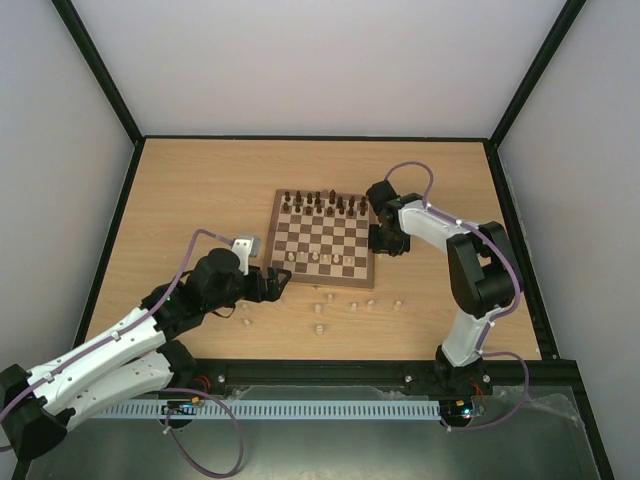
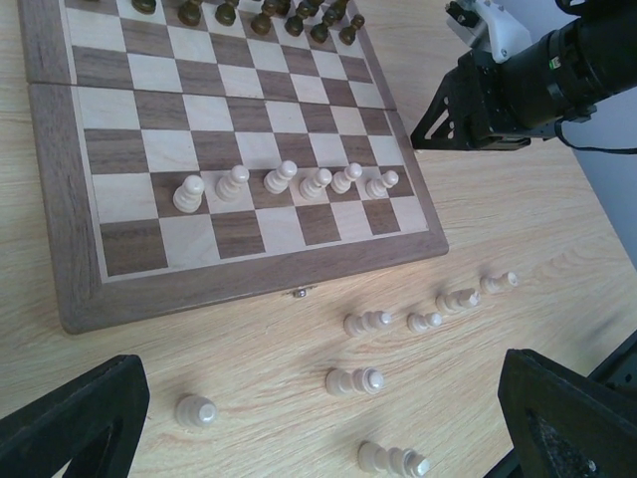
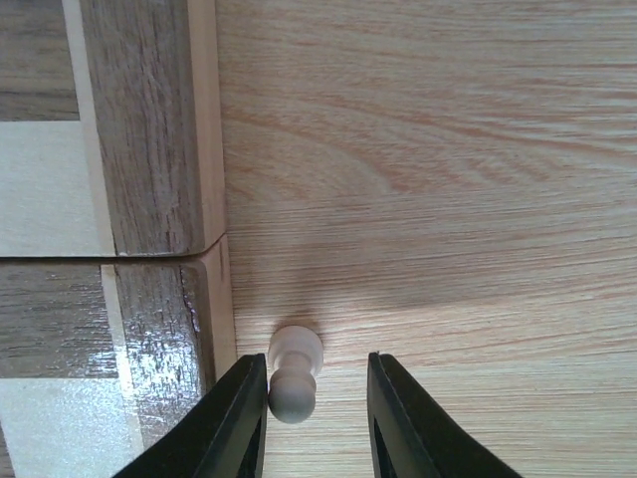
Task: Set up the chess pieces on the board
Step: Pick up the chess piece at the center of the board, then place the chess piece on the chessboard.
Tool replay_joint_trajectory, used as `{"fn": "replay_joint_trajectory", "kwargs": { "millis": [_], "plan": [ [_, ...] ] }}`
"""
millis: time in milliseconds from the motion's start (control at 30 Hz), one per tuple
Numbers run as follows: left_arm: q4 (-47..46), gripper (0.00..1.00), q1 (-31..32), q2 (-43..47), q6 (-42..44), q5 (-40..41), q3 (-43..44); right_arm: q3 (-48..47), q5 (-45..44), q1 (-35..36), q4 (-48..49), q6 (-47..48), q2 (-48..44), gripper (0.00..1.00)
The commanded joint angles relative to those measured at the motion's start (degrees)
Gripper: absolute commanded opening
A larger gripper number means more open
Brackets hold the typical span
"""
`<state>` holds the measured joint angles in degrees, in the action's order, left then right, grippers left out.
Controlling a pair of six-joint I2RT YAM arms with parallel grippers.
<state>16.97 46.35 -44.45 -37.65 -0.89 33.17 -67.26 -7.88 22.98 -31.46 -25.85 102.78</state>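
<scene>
1. Your left gripper (image 1: 280, 281) hovers off the board's near-left corner, jaws spread wide, holding nothing.
2. Your right gripper (image 3: 317, 398) straddles a pale pawn (image 3: 295, 378) on the tabletop (image 3: 448, 149), just beside the board's frame. One finger touches it and the other stands apart, so it is not yet clamped.
3. On the board (image 2: 60, 269), six pale pawns (image 2: 282, 176) stand in a row, with dark pieces (image 2: 227, 12) along the far edge.
4. Several pale chess pieces (image 2: 366, 322) lie loose off the board.

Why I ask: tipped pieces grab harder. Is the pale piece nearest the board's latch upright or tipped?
Upright: the pale piece stands on its base on the tabletop, off the board.
</scene>
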Motion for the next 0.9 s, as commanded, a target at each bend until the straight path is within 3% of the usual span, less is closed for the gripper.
{"fn": "replay_joint_trajectory", "kwargs": {
  "millis": [0, 167, 433, 633, 867],
  "plan": [
    [-1.77, 0.99, 0.32, -0.28, -0.47, -0.35, -0.74, 0.91, 0.57, -0.13, -0.88, 0.66, 1.21, 0.28],
    [-1.13, 0.99, 0.29, 0.04, -0.68, 0.19, -0.60, 1.47, 1.23, -0.13, -0.70, 0.92, 1.20, 0.24],
    [-0.56, 0.99, 0.27, 0.35, -0.83, 0.80, -0.56, 2.31, 0.94, -0.09, -2.30, 1.16, -2.06, 0.05],
    [0.09, 0.99, 0.17, -0.17, -0.43, 2.19, -0.07, 1.22, -1.25, 2.17, -6.86, 0.56, -10.63, 0.06],
    [1.04, 0.99, -0.32, -0.99, 0.07, 3.08, 0.52, 0.25, -2.01, 9.66, -10.45, -1.46, -14.58, 0.08]
  ]
}}
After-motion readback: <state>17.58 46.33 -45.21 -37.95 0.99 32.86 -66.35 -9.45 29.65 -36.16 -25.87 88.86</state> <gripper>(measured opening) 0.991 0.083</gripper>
